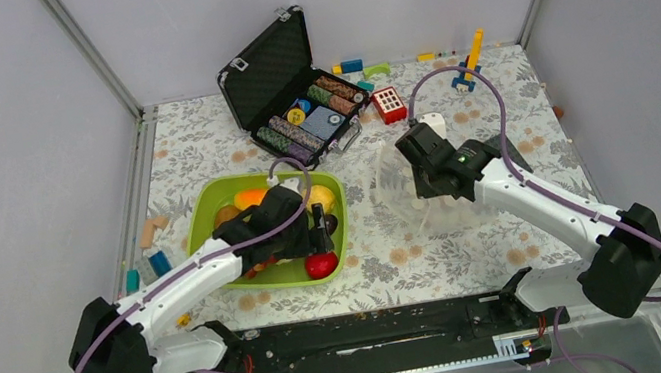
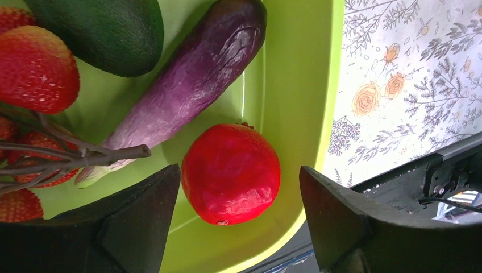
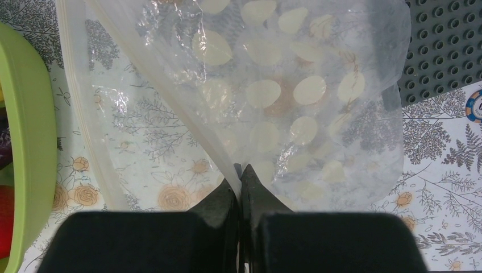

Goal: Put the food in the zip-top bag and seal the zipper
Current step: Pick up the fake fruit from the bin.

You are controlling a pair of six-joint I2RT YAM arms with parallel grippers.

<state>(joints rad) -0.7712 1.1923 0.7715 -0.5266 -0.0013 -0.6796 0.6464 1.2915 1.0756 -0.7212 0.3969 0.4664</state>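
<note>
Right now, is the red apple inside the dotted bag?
No, the red apple lies in the green tray, not in the dotted bag.

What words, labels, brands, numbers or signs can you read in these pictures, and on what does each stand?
No text can be read.
Poker chips and blue pack in the black case: markings too small.
Chip at the right wrist view's edge: cut off.
</note>
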